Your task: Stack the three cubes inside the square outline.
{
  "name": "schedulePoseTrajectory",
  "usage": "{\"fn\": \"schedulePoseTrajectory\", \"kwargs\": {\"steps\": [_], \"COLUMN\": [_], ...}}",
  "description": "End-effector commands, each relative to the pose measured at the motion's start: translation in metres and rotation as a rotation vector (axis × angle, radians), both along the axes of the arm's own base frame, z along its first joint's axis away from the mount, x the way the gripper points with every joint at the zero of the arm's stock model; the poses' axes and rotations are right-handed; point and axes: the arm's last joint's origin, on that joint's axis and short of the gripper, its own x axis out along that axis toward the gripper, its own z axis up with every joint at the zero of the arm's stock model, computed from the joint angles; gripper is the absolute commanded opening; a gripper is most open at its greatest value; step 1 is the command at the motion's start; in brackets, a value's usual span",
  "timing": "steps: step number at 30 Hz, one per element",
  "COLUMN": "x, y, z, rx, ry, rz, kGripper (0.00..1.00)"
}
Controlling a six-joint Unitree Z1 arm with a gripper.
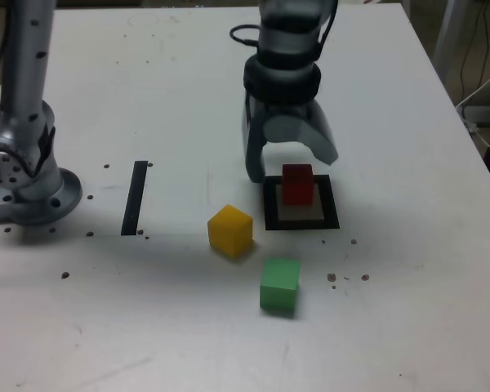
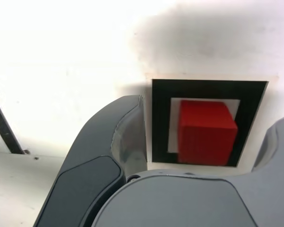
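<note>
- I count three cubes on my screens: one red cube point(image 1: 297, 184), one yellow cube point(image 1: 230, 229) and one green cube point(image 1: 279, 284).
- I see one square outline point(image 1: 302, 222) of black tape with a white middle, lying flat on the white table point(image 1: 392, 310).
- The red cube sits inside that outline, on its white interior, towards the edge nearer the arm; in the wrist view it point(image 2: 206, 132) overlaps the inner border of the tape point(image 2: 161, 118) on one side.
- My one pincer point(image 1: 292, 167) hangs directly over the far edge of the outline, pointing down, with its jaws spread apart and nothing between them touching; the red cube stands free just below and in front of the gap.
- In the wrist view the two dark jaws flank the outline, one on each side, both clear of the red cube.
- The yellow cube is outside the outline, just beside it, in front of the pincer and to the exterior view's left.
- The green cube lies further out in front of the pincer, near the yellow one but not touching it, also outside the outline.
- One straight black strip point(image 1: 135, 198) lies well off to the exterior view's left of the pincer.
- One silver arm base point(image 1: 24, 163) stands beyond that strip, at the exterior view's left edge.
- Small dark specks are scattered over the table; I cannot count them reliably.
</note>
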Motion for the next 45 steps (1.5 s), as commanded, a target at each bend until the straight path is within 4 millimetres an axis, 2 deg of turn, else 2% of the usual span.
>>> {"fn": "schedulePoseTrajectory", "kwargs": {"steps": [1, 5, 13, 18, 23, 27, 34, 45], "x": [-0.012, -0.027, -0.063, -0.084, -0.097, -0.098, -0.087, -0.071], "y": [0.0, -0.005, -0.028, -0.04, -0.049, -0.059, -0.074, -0.089], "z": [0.007, 0.013, 0.021, 0.019, 0.018, 0.02, 0.016, 0.0], "rx": [0.012, 0.016, 0.014, 0.013, 0.031, 0.054, 0.074, 0.076], "ry": [0.007, 0.019, 0.026, 0.042, 0.04, 0.027, 0.03, 0.06], "rz": [0.011, -0.006, -0.102, -0.194, -0.299, -0.373, -0.452, -0.496], "kGripper": [1.0, 1.0, 0.99, 0.98, 0.97, 0.97, 0.97, 0.96]}}
